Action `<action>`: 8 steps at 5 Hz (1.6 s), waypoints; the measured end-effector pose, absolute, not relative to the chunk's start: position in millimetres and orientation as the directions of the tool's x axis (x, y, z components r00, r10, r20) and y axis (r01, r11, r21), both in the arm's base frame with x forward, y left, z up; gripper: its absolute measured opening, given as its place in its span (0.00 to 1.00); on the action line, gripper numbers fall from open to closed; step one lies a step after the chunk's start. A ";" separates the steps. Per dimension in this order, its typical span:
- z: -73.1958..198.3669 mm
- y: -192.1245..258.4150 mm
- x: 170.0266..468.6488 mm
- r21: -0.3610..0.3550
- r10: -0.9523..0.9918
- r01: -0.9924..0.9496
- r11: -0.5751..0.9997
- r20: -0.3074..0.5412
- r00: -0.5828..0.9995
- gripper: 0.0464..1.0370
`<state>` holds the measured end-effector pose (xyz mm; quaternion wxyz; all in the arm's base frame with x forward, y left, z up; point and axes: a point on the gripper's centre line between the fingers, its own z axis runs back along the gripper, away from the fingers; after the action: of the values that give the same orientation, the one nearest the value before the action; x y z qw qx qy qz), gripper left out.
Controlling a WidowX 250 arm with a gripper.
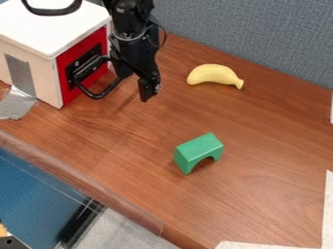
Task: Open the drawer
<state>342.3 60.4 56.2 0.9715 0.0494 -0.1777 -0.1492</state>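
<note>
And we're in what looks like a robotics lab: a robot arm (135, 36) over the wood counter (267, 141), a grey office-style partition (260, 36) behind, silver tape (17, 104) by a toy oven (44, 73), toy banana (213, 75) beyond a green block (196, 150)!

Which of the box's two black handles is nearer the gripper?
The handle on the red front, beside the gripper; the other handle is on the white top, farther away.
</note>
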 end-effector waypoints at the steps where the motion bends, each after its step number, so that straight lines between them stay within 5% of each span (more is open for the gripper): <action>1: 53.8 63.2 349.9 0.162 -0.303 0.262 0.952 0.341 0.890 0.96; 4: 52.7 71.8 356.2 0.204 -0.306 0.250 0.947 0.326 0.894 0.96; 6: 44.1 74.6 347.8 0.272 -0.251 0.184 0.945 0.235 0.939 0.96; 7: 42.6 74.5 343.1 0.269 -0.219 0.159 0.950 0.210 0.953 0.91; 8: 41.9 74.6 341.8 0.257 -0.181 0.123 0.958 0.214 0.960 0.63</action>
<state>341.8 74.6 41.9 0.9824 0.1217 -0.1186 -0.0772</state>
